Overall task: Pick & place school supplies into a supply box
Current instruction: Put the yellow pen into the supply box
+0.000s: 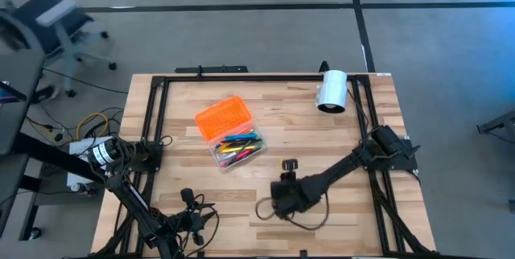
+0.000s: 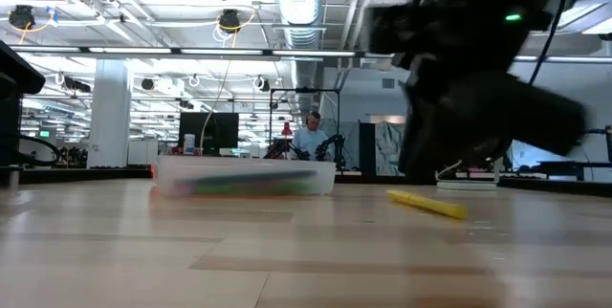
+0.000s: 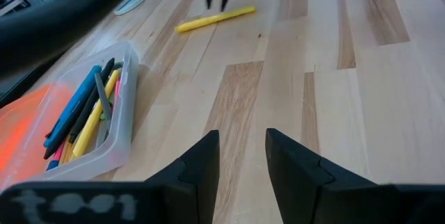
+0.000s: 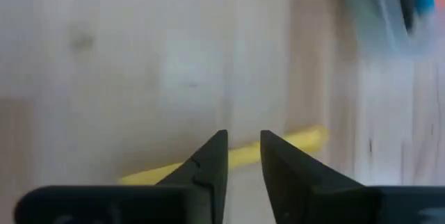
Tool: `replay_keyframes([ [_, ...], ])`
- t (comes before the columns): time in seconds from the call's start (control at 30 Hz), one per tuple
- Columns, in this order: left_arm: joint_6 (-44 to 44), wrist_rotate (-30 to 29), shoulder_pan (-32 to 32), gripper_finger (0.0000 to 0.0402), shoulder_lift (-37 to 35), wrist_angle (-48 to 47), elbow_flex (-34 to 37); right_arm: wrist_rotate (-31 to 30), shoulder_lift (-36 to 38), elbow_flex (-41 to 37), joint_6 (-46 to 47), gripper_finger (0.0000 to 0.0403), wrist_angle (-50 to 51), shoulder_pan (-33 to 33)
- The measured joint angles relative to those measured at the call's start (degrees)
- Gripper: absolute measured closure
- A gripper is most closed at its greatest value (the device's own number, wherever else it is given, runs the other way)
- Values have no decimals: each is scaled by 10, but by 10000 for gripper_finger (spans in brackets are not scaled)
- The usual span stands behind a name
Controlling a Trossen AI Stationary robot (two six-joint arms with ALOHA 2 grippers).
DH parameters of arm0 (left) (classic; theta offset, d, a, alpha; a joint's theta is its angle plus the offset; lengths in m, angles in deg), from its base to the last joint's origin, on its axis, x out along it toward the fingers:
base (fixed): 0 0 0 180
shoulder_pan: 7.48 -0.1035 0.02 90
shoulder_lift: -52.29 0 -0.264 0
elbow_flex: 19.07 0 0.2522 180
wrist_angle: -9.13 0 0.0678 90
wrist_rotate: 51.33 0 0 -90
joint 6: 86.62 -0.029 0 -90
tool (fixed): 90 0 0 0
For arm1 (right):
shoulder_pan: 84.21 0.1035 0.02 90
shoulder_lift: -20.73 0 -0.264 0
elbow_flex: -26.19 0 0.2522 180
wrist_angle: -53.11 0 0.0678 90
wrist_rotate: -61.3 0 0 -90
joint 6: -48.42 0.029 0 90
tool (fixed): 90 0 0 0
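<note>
The supply box (image 1: 231, 136) lies open at the table's middle. Its orange lid (image 1: 222, 118) is beside the clear base (image 3: 115, 123), and several pens (image 3: 87, 106) lie inside. A yellow pen (image 3: 214, 19) lies flat on the table to the right of the box; the low view shows the same yellow pen (image 2: 427, 204). My right gripper (image 4: 243, 137) hangs just above it, open, fingertips clear of the pen. My left gripper (image 3: 242, 137) waits open near the table's front left, holding nothing.
A white cylinder (image 1: 331, 90) lies on its side at the far right of the table. Black rails (image 1: 153, 114) frame the table's edges. Loose cables (image 1: 302, 215) trail under the right arm. Bare wood lies between the two grippers.
</note>
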Motion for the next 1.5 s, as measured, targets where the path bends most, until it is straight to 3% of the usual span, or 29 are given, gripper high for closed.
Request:
replay_keyframes([
  [0.17,0,0,0,292,0,0,0,31,1,15,112,306,65,-47],
  [0.37,1,14,1,292,0,5,3,95,1,15,145,260,55,-86],
  [0.67,-1,26,2,292,0,130,74,115,1,15,214,201,46,-105],
  [1.17,-18,30,2,292,0,182,92,134,2,-20,349,221,46,-108],
  [1.5,-22,29,1,292,0,182,92,159,3,-39,331,236,19,-100],
])
